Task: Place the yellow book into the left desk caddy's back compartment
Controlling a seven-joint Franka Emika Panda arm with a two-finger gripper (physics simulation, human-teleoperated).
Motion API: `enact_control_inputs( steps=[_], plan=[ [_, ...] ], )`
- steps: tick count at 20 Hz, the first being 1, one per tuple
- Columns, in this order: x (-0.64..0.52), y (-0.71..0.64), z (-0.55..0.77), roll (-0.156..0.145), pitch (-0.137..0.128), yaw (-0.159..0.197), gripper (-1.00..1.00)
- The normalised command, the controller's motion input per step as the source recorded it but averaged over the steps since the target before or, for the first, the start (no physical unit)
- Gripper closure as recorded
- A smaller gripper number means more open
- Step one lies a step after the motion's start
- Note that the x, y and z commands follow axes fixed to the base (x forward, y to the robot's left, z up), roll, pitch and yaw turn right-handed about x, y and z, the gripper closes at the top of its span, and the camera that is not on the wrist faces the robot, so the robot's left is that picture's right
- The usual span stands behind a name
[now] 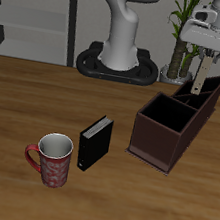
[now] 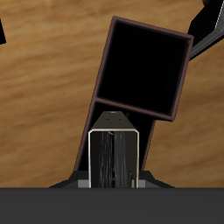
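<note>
Looking down through the wrist view, I see the book (image 2: 114, 159) right under the tool (image 2: 114, 179), held edge-on between the fingers, its pale rim framing a dark grey face. I have the tool closed on it; the fingers sit tight against both sides of the book, with no gap showing.

From the exterior view, the tool (image 1: 199, 84) hangs over the caddy (image 1: 169, 132), at its far end, the end nearest the robot's base. The book (image 1: 202, 75) shows as a thin pale strip standing upright below the arm's hand, and its lower end reaches down to the rim of the back compartment (image 1: 209, 90). I cannot tell whether that end touches the compartment's floor or walls.

In the wrist view the front compartment (image 2: 143, 68) lies open and dark beyond the book, with the dividing wall just between it and the book's edge.

Elsewhere on the worktop (image 1: 23, 98), a black book (image 1: 93, 143) stands upright near the caddy's front end, well apart from the tool. A red patterned mug (image 1: 53, 159) sits just beside that black book, nearer the worktop's front edge. Both stand apart from the caddy.
</note>
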Motion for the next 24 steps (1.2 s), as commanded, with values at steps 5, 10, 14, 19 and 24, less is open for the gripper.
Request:
enact_control_inputs(
  steps=[5,10,14,19,24],
  plan=[
    [0.07,0.00,-0.14,0.021,0.031,-0.034,1.00],
    [0.11,0.07,-0.26,0.017,0.043,-0.029,1.00],
    [0.00,0.13,-0.21,0.034,0.015,0.032,1.00],
    [0.09,-0.04,-0.17,0.000,0.021,-0.004,1.00],
    [0.07,-0.08,-0.18,-0.018,0.020,0.002,1.00]
  ],
)
